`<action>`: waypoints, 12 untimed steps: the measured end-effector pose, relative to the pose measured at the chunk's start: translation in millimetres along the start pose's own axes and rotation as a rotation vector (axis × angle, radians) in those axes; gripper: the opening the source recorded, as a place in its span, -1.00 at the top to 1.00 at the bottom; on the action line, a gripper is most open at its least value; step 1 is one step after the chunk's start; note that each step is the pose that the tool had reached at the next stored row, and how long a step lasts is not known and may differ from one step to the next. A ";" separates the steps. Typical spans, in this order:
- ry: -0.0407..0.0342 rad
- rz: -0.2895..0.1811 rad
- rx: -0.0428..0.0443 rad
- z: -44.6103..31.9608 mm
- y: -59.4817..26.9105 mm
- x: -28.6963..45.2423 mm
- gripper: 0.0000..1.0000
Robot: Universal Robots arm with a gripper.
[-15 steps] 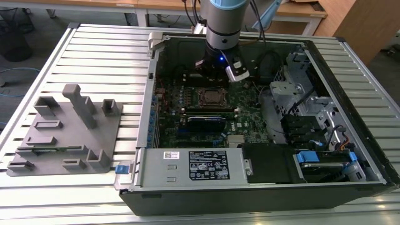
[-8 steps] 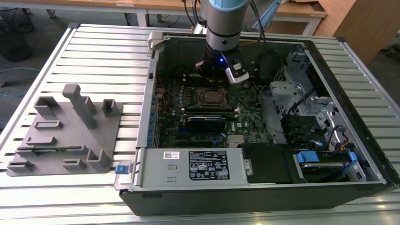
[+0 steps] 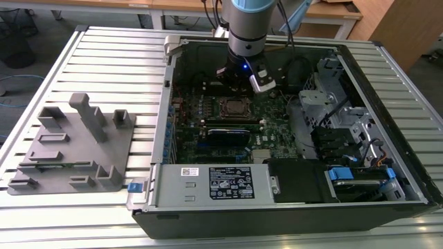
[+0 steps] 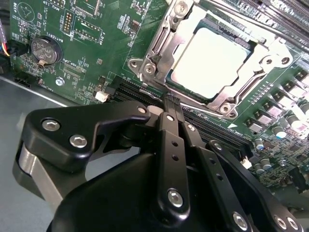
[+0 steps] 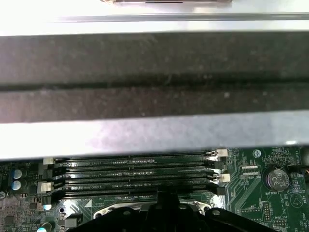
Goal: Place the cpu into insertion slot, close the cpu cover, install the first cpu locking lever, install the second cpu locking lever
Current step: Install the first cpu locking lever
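Note:
The cpu (image 4: 211, 57) lies flat in the insertion slot (image 3: 235, 107), its pale metal top showing through the cut-out of the cpu cover (image 4: 157, 46). The silvery cover lies down over the chip's edges, and the socket's black frame peeks out at the rim (image 4: 231, 35). My gripper (image 4: 171, 103) is shut with nothing between its black fingers. Its tip hovers over the long memory slots just beside the socket's edge. In the exterior view the gripper (image 3: 235, 86) hangs inside the open case, just behind the socket. In the first wrist view the gripper's tip (image 5: 166, 195) sits by the same slots.
Long memory slots (image 5: 130, 169) run beside the socket, with the case wall (image 5: 154, 72) beyond them. A black graphics card (image 3: 229, 136), a power supply (image 3: 207, 184) and a drive cage (image 3: 332, 104) crowd the case. A grey fixture block (image 3: 76, 150) stands at the exterior view's left.

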State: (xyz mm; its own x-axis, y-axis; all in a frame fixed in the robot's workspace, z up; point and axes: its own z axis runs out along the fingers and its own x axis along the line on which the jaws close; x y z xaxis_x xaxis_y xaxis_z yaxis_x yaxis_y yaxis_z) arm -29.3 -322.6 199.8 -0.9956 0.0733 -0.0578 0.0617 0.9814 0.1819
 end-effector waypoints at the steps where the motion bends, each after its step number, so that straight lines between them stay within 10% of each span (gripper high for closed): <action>1: -0.0001 0.001 0.0001 0.1 0.6 0.0 0.79; 12: -0.0044 0.023 0.0012 1.7 8.5 0.2 0.79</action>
State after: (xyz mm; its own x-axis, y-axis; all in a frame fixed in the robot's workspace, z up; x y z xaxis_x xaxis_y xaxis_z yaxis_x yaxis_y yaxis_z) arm -28.8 -314.0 199.6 -0.9936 0.0967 -0.0579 0.0847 0.9796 0.1821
